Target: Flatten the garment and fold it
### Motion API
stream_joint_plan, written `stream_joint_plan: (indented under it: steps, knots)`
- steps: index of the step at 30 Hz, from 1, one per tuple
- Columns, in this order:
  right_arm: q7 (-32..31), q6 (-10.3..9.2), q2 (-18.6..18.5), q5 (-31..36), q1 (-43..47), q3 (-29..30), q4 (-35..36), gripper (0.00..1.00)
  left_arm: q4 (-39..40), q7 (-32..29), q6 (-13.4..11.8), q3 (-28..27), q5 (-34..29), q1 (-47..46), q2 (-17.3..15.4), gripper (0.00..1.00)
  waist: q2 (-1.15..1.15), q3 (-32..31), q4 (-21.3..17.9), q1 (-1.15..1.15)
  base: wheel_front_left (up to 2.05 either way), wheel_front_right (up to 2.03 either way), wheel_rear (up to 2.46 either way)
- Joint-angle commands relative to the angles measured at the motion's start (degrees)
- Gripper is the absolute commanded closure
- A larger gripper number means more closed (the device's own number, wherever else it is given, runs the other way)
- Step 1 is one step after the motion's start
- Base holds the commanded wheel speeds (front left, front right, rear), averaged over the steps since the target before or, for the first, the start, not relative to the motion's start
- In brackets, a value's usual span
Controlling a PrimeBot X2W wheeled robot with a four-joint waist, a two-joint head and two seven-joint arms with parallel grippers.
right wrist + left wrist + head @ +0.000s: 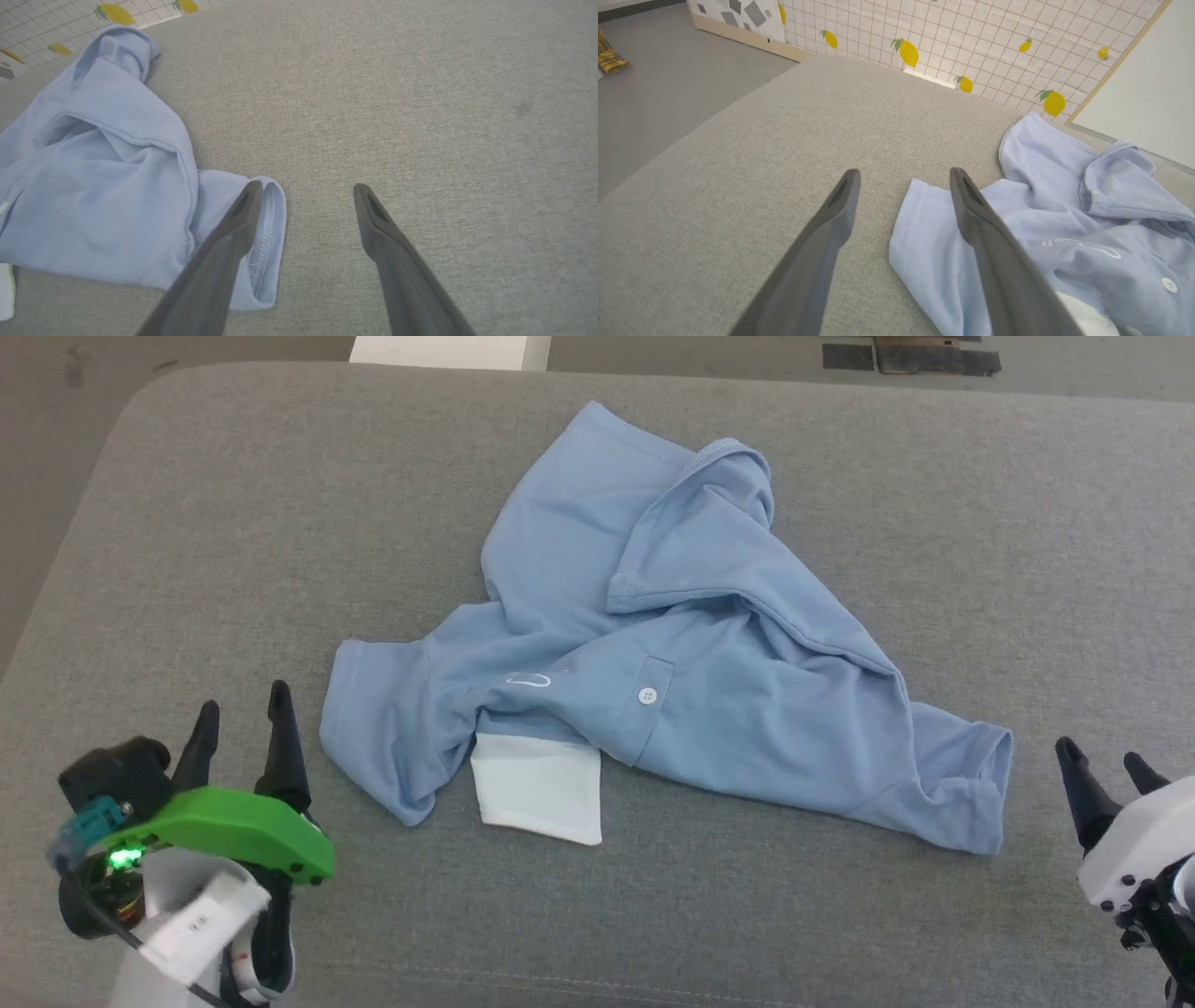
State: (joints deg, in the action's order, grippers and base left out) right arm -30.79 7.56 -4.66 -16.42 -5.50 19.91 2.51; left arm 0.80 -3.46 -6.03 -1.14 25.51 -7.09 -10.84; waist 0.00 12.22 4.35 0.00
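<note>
On the wide grey cushion (233,523), near its middle, lies the shirt (709,616), a light blue knit, crumpled and not yet flattened. Its body is bunched into diagonal ridges, one part is flapped over toward the far edge, and a short sleeve reaches out on each side. The left gripper (243,698) sits just beside the left sleeve (373,728), jaws released and empty; whether a finger touches the hem I cannot tell. The right gripper (1098,750) sits near the right sleeve (971,784), jaws likewise spread and empty. A white collar (537,784) flap pokes out at the near edge. Just beyond it sit a white button (647,695) and a small white cursive logo (528,679).
</note>
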Motion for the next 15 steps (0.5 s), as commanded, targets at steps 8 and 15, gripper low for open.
stream_joint_plan:
  steps: [8, 15]
  knots:
    - [-9.3, -0.08, -6.7, 5.2, -6.8, -10.7, -2.8, 0.0, -5.4, 12.2, 2.0, 2.2, -4.5, -2.3, 0.1, 0.0, 0.0, 3.5, 0.2, 0.0, 0.0, 0.0, 0.0]
    - [-15.4, -0.08, -11.6, 7.8, -13.3, -18.2, -8.9, 0.0, -8.0, 14.3, 2.6, 3.3, -4.8, -5.3, 0.7, 0.0, 0.0, 6.4, 2.0, 0.0, 0.0, 0.0, 0.0]
